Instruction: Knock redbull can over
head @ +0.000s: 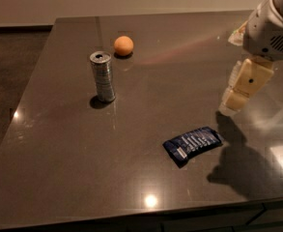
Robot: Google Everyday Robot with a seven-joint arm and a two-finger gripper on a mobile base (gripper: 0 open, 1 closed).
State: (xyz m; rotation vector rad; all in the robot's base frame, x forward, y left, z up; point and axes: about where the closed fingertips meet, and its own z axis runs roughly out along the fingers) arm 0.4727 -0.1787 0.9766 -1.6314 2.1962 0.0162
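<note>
The redbull can (103, 76), slim and silver-grey with a dark-holed top, stands upright on the dark table (59, 149), left of the middle. My gripper (233, 102), cream-coloured under a white arm housing (269, 25), hangs above the table's right side, far to the right of the can and clear of it. It holds nothing that I can see.
An orange ball (123, 46) lies just behind and right of the can. A flat dark-blue snack packet (192, 144) lies on the table, below and left of the gripper. The table's front edge runs along the bottom of the view and its left edge drops to a dark floor.
</note>
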